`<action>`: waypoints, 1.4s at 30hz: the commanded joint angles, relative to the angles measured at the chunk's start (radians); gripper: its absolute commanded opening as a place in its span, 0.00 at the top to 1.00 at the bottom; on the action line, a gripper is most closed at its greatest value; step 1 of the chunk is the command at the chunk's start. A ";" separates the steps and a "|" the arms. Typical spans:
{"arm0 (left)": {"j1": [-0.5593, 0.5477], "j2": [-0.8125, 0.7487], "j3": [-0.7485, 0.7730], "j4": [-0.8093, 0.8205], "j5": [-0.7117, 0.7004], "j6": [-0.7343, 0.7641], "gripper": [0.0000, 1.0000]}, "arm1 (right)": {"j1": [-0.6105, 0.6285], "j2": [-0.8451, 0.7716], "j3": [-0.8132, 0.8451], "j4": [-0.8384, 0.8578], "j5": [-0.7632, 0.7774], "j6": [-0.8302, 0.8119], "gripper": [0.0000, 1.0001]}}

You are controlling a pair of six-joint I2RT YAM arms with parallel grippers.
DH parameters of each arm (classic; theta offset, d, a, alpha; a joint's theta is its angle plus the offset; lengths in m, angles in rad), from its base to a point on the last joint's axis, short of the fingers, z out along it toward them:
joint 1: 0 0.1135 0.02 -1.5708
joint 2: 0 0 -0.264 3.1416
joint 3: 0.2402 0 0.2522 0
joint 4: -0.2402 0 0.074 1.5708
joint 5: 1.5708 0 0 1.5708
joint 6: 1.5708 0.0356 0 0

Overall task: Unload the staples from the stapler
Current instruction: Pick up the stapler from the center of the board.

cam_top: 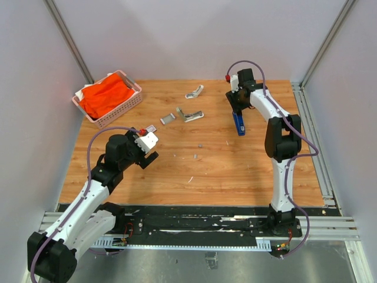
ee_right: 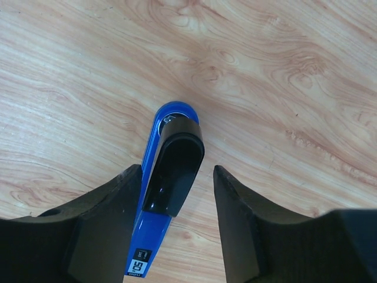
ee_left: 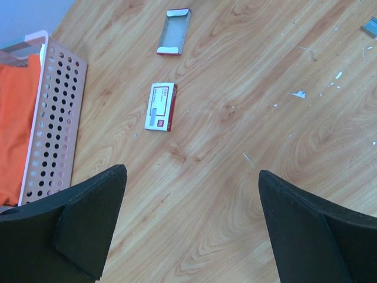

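Nearest, the left gripper (ee_left: 191, 175) is held wide apart above the table (cam_top: 235, 171), and nothing is held in it. Just past it, a small white box (ee_left: 161, 107) with a red mark is seen lying flat on the wood, and an open grey tray (ee_left: 174, 31) is seen a bit farther on. Farther back on the right side, the stapler (ee_right: 174, 159) is found on the table, right between the two fingers of the right gripper (ee_right: 177, 169). The jaws are set partly apart. The blue side looks to be touched by one finger, but a gap is seen at the other, so the stapler is not squeezed yet. No staples can be made out; they are likely inside. Far back in the left corner, a pink basket (cam_top: 126, 106) with an orange cloth (cam_top: 106, 94) is seen. If only one side is pushed, the stapler could be slid or turned away. If the black top arm is pinched down with the body, the stapler could be kept shut and the staples left stuck inside.
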 commanded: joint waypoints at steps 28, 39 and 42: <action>0.007 -0.014 -0.023 0.054 -0.004 -0.009 0.02 | 0.000 0.025 0.019 -0.032 -0.034 -0.012 0.59; 0.006 -0.014 -0.026 0.056 0.002 -0.009 0.02 | 0.001 0.048 0.038 -0.032 -0.045 -0.014 0.53; 0.006 -0.013 -0.026 0.056 0.003 -0.009 0.02 | 0.001 0.053 0.040 -0.034 -0.049 -0.014 0.53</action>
